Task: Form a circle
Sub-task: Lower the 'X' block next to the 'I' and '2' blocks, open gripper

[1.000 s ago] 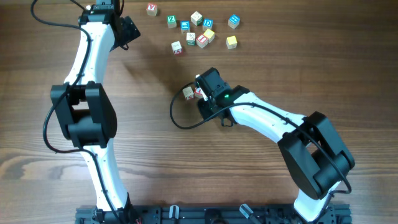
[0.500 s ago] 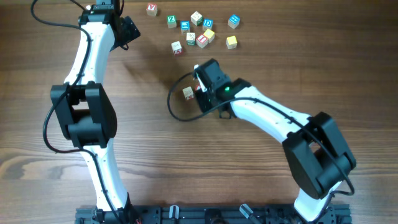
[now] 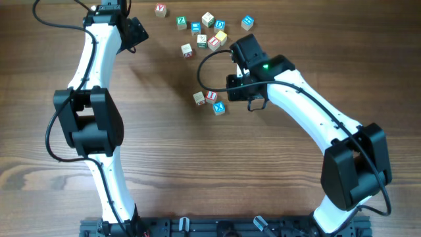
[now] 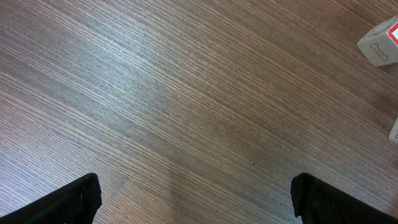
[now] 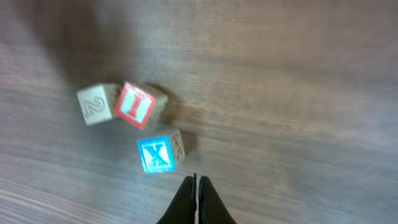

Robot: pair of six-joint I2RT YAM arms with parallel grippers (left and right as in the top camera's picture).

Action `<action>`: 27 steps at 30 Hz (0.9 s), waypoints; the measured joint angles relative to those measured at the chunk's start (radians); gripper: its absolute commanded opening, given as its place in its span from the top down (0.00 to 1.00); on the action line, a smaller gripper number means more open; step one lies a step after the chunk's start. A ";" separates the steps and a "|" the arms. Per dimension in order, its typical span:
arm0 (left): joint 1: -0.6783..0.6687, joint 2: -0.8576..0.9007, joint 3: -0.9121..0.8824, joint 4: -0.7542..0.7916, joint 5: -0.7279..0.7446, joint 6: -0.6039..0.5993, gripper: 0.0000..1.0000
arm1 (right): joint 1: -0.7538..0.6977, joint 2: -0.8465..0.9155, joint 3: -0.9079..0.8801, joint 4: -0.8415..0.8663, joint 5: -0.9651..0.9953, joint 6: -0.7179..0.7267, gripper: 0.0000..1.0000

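Circle (image 3: 210, 100), part-built: cream cube (image 5: 93, 104), red-letter cube (image 5: 135, 104) and blue X cube (image 5: 155, 154) in an arc, mid-worktop (image 3: 197, 164).
Right hand (image 5: 196, 183): closed, empty, near the blue X cube.
Left hand (image 3: 135, 31): wide open, idle.
Advice: seat the next cube just past the blue X cube, curving the arc inward.

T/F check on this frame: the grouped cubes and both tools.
1. Three cubes sit grouped together: cream cube, red-letter cube, blue X cube. True.
2. The right tool grips the blue X cube. False: it is shut on nothing, and the cube lies on the table.
3. The left tool is open. True.
4. The blue X cube is stacked on the red-letter cube. False: it lies on the table beside it.
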 measured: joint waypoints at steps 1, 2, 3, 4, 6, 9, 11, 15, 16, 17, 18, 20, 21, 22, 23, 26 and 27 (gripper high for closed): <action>0.000 0.000 0.000 -0.001 0.000 0.000 0.00 | 0.000 0.000 -0.021 0.010 -0.010 0.019 0.96; 0.000 0.000 0.000 0.000 0.000 0.000 0.00 | 0.001 0.000 -0.046 0.031 -0.022 0.044 0.96; 0.000 0.000 0.000 -0.001 0.000 0.000 0.00 | 0.002 0.000 -0.068 0.043 -0.032 0.072 0.96; 0.000 0.000 0.000 0.000 0.000 0.000 0.00 | 0.002 0.000 -0.095 0.053 -0.043 0.099 0.96; 0.000 0.000 0.000 -0.001 0.000 0.000 0.00 | 0.002 0.000 -0.132 0.088 -0.054 0.154 0.96; 0.000 0.000 0.000 -0.001 0.000 0.000 0.00 | 0.002 0.000 -0.200 0.166 -0.065 0.247 0.96; 0.000 0.000 0.000 -0.001 0.000 0.000 0.00 | 0.002 0.000 -0.250 0.250 -0.069 0.290 0.96; 0.000 0.000 0.000 -0.001 0.000 0.000 0.00 | 0.002 0.000 -0.325 0.382 -0.095 0.348 0.96; 0.000 0.000 0.000 -0.001 0.000 0.000 0.00 | 0.002 0.000 -0.326 0.396 -0.101 0.355 0.96; 0.000 0.000 0.000 -0.001 0.000 0.000 0.00 | 0.002 0.000 -0.326 0.407 -0.103 0.361 0.96; 0.000 0.000 0.000 -0.001 0.000 0.000 0.00 | 0.002 0.000 -0.326 0.417 -0.106 0.366 0.96; 0.000 0.000 0.000 -0.001 0.000 0.000 0.00 | 0.002 0.000 -0.327 0.420 -0.109 0.382 0.96; 0.000 0.000 0.000 -0.001 0.000 0.000 0.00 | 0.002 0.000 -0.327 0.427 -0.109 0.388 0.96; 0.000 0.000 0.000 -0.001 0.000 0.000 0.00 | 0.002 0.000 -0.327 0.435 -0.109 0.391 0.96; 0.000 0.000 0.000 -0.001 0.000 0.000 0.00 | 0.002 0.000 -0.327 0.443 -0.109 0.393 0.96; 0.000 0.000 0.000 -0.001 0.000 0.000 0.00 | 0.002 0.000 -0.327 0.464 -0.109 0.399 0.96; 0.000 0.000 0.000 -0.001 0.000 0.000 0.00 | 0.002 0.000 -0.327 0.469 -0.109 0.399 0.96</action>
